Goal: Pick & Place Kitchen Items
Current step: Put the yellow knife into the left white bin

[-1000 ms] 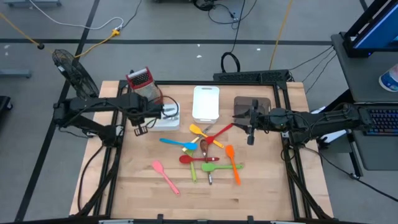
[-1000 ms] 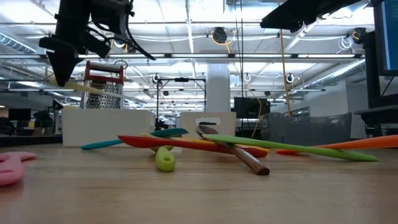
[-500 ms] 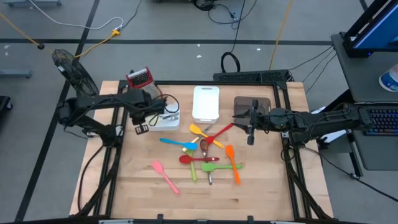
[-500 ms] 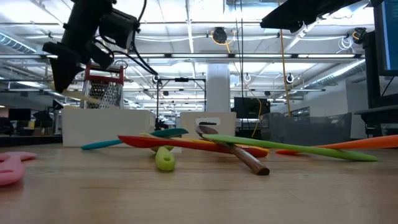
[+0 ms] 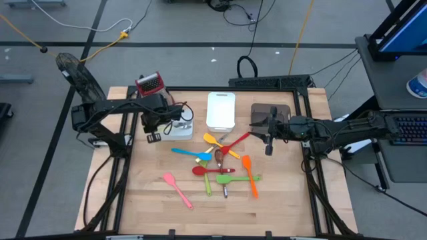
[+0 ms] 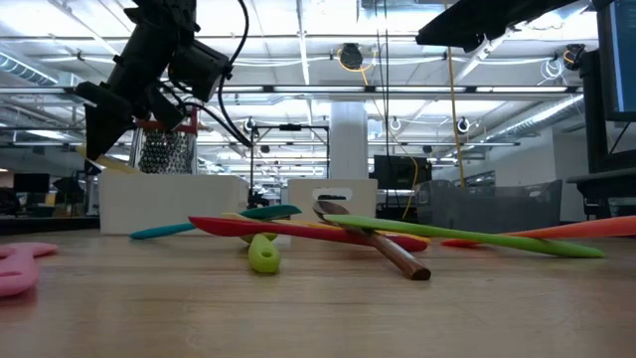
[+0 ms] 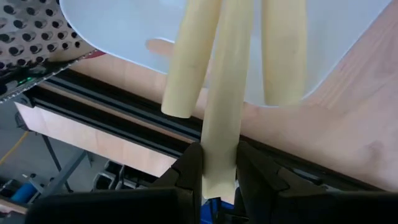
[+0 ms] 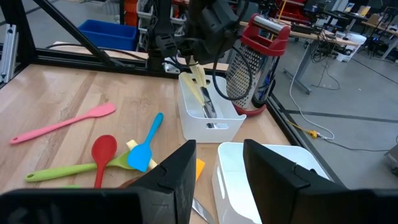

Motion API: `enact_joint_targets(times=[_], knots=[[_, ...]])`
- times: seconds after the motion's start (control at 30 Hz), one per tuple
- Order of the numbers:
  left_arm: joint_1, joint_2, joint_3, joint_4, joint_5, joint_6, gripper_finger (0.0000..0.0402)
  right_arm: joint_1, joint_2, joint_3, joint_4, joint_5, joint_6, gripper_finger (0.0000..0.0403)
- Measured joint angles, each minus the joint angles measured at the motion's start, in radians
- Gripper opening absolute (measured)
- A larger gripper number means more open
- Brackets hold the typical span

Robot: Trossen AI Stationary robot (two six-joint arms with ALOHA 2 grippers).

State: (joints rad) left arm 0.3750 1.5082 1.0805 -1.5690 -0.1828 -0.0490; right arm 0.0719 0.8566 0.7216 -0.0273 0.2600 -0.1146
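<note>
Cream-coloured stick (image 7: pixel 219 118) sits clamped between the left gripper's (image 7: pixel 217 163) two dark fingers (image 7: pixel 190 167), its free end reaching over the small white tray (image 5: pixel 177 129) where two more cream sticks (image 7: pixel 283 50) lie. From above, that gripper hangs over the tray's left end, just beside the red-topped box grater (image 5: pixel 150 85); in the low view it (image 6: pixel 99 149) is tilted, well above the counter (image 5: pixel 147 193), with the stick's pale tip poking out below it.

Right gripper (image 5: pixel 268 135) waits over the counter's right part, next to the brown tray (image 5: pixel 283 109). Its fingers (image 8: pixel 171 177) stand apart with nothing between them.

Other utensils lie loose in a heap at the middle of the counter, well apart from both grippers: a red spoon (image 5: pixel 205 171), a blue spatula (image 5: pixel 185 153), a long green spoon (image 5: pixel 239 179), an orange spatula (image 5: pixel 249 175), a yellow one (image 5: pixel 217 142), and a dark metal piece (image 5: pixel 219 157) that may be a spoon, though it is hard to tell. The pink spoon (image 5: pixel 177 189) lies alone toward the front left. A larger white tray (image 5: pixel 221 110) stands behind the heap.
</note>
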Motion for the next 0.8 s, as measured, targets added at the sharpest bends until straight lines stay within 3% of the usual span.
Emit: enact_joint_targets(times=[0.8], knots=[[0.017, 0.000, 0.000, 0.046, 0.035, -0.016, 0.0072, 0.000, 0.000, 0.000, 0.000, 0.000, -0.002, 0.0130]])
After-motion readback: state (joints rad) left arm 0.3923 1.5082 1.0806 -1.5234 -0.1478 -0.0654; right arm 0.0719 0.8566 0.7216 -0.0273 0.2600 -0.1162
